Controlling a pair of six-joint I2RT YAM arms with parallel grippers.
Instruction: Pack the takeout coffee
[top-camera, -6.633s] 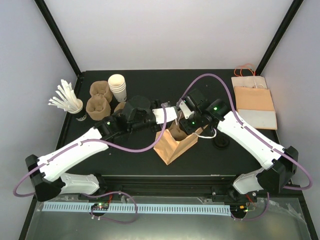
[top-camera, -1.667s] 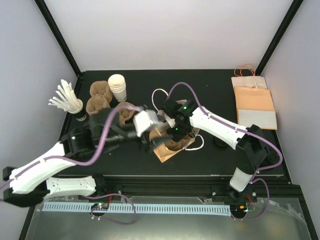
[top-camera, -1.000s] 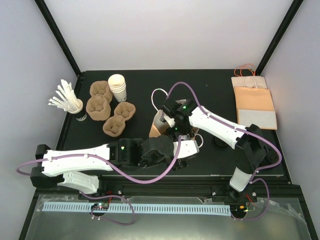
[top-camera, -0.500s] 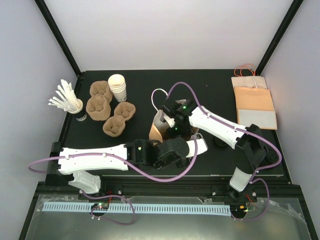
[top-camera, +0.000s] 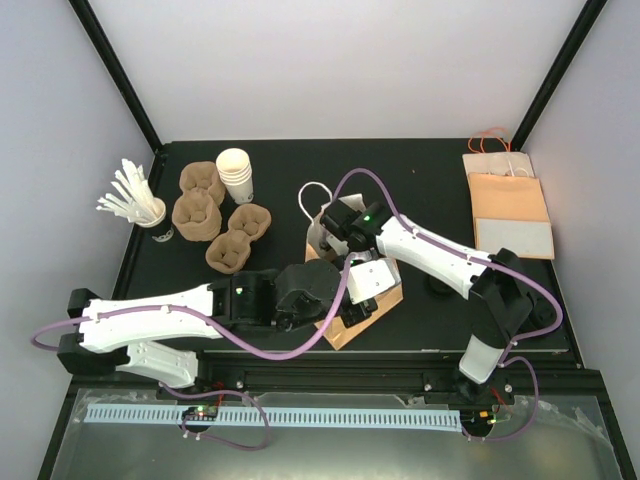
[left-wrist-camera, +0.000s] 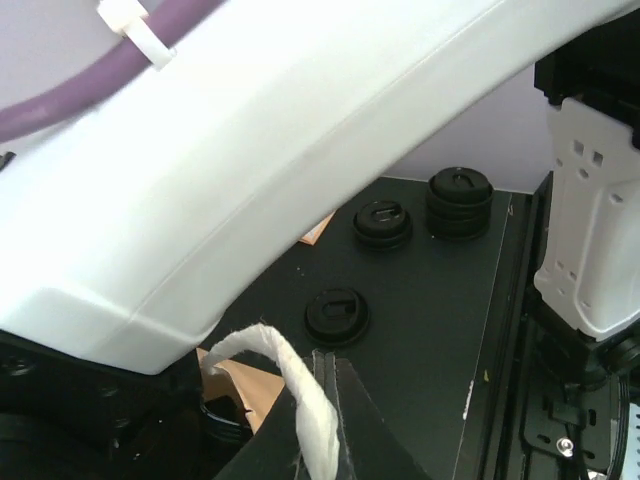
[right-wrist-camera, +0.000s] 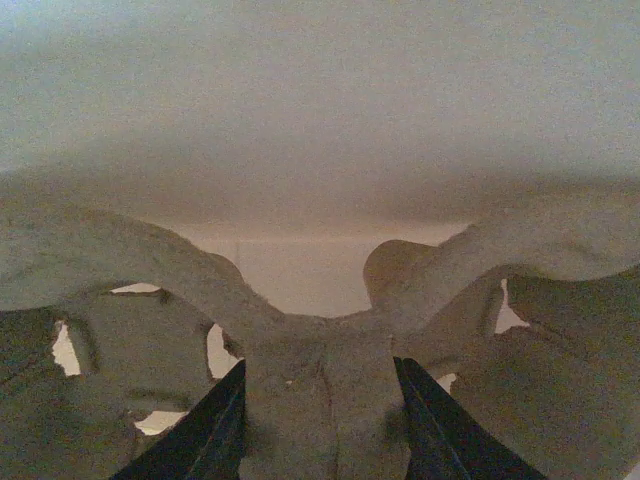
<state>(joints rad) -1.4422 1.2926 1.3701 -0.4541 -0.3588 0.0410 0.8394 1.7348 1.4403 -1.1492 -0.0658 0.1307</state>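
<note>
Left hand (left-wrist-camera: 328, 398) is seen fully shut on nothing, a twisted white paper handle (left-wrist-camera: 285, 365) of the brown paper bag (top-camera: 383, 293) lying loose across the outside of the dark fingers. In the overhead view this hand is placed at the near side of the bag, around the middle of the counter (top-camera: 420, 170), with the left arm stretched across from the near left corner.

Right hand (right-wrist-camera: 320, 400) is reached into the bag from the far side. Its two fingers are set against either side of the middle ridge of a moulded pulp carrier (right-wrist-camera: 150, 260), so a closed grip on that ridge is shown. Brown paper fills the wrist view behind the carrier.

The takeout coffee cannot be made out in any view; whether it lies inside the bag cannot be told.

Beyond the left hand, a single black lid (left-wrist-camera: 336, 314), a second one (left-wrist-camera: 382, 223) and a short stack of lids (left-wrist-camera: 459, 200) are seen lying on the counter. At the far left, a stack of white cups (top-camera: 236, 172) is stood just beside several empty pulp carriers (top-camera: 195, 212), and a dark cup of white stirrers (top-camera: 150, 215) is stood at the counter's left edge. Flat paper bags (top-camera: 510, 205) are laid at the far right.
</note>
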